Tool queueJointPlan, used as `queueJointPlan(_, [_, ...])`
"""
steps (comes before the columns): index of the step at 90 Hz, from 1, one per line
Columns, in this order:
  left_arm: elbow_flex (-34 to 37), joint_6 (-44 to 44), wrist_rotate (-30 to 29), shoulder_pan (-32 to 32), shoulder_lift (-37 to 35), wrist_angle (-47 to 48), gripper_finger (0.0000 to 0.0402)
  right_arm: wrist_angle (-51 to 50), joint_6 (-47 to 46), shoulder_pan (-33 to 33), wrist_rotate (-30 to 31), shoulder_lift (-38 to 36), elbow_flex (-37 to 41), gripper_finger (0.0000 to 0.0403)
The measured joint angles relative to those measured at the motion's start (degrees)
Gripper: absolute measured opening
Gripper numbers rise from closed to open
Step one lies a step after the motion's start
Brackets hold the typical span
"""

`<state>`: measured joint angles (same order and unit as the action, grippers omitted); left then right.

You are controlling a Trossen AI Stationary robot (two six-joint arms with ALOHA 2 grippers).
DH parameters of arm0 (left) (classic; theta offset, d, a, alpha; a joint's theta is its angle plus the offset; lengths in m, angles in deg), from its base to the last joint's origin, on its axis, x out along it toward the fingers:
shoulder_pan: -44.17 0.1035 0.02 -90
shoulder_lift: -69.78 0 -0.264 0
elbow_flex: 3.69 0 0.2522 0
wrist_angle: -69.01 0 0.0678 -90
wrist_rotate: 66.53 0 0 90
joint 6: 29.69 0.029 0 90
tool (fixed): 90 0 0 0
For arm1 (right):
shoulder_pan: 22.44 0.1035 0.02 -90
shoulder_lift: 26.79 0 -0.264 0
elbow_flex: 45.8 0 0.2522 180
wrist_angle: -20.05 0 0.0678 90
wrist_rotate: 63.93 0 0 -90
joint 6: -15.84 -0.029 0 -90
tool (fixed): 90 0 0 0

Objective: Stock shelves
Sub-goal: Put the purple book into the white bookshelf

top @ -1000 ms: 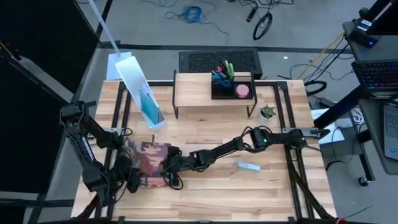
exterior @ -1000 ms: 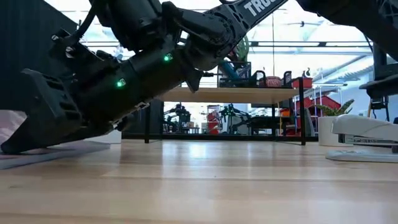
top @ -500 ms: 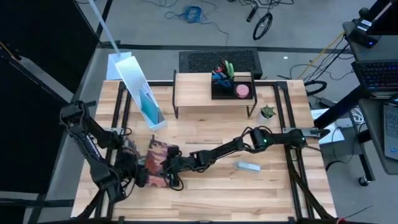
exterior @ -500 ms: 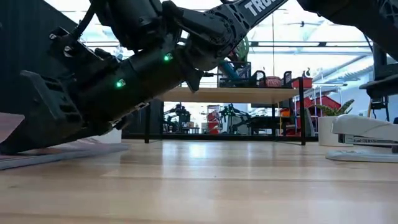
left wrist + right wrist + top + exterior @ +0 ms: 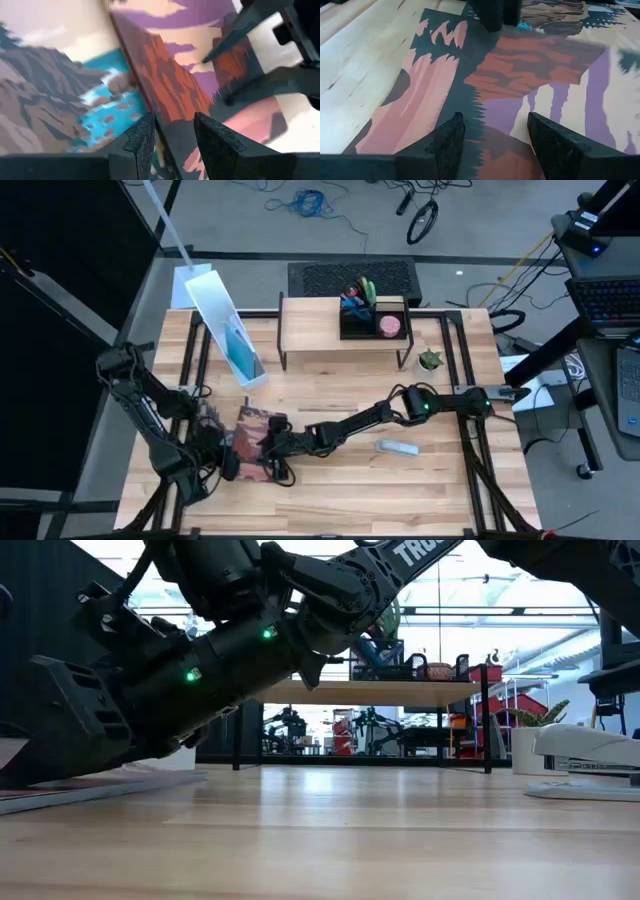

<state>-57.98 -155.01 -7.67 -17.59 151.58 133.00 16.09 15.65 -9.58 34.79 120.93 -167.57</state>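
Both grippers, left (image 5: pixel 228 460) and right (image 5: pixel 268 448), hide much of the landscape-printed booklet (image 5: pixel 252 430); left fingers stand open at its edge, right fingers spread. Light-wood shelves (image 5: pixel 310 325) carry a black organizer tray (image 5: pixel 372 320).

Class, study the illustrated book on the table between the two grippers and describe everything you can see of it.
The book is flat and thin with a printed landscape cover: red-brown cliffs, purple and cream sky, turquoise water, dark pine shapes. It looks like glossy paper or card. It lies on the wooden table, front left, one edge slightly raised. The left gripper is at its left edge, the right gripper over its right side.
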Motion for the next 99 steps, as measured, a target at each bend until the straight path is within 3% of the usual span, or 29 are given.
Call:
queueJointPlan(25, [-0.04, -0.38, 5.52, -0.08, 0.29, 4.08, 0.0125, -0.04, 0.02, 0.29, 0.53, 0.02, -0.02, 0.0201])
queueJointPlan(45, [0.40, 0.93, 0.61, -0.08, 0.55, -1.60, 0.0125, -0.12, -0.04, 0.31, 0.36, 0.02, -0.02, 0.0201])
queueJointPlan(62, [6.19, 1.17, -2.45, -0.22, 0.47, -11.61, 0.0125, -0.37, -0.11, 0.36, 0.09, 0.02, -0.02, 0.0201])
queueJointPlan(79, [7.82, 0.42, -10.33, -1.04, 0.74, -15.32, 0.0125, -0.35, -0.13, 0.40, -0.06, 0.02, -0.02, 0.0201])
queueJointPlan(99, [7.85, 9.91, -11.76, -0.96, 0.74, -24.76, 0.0125, -0.10, 1.17, 0.50, -0.40, 0.01, -0.02, 0.0201])
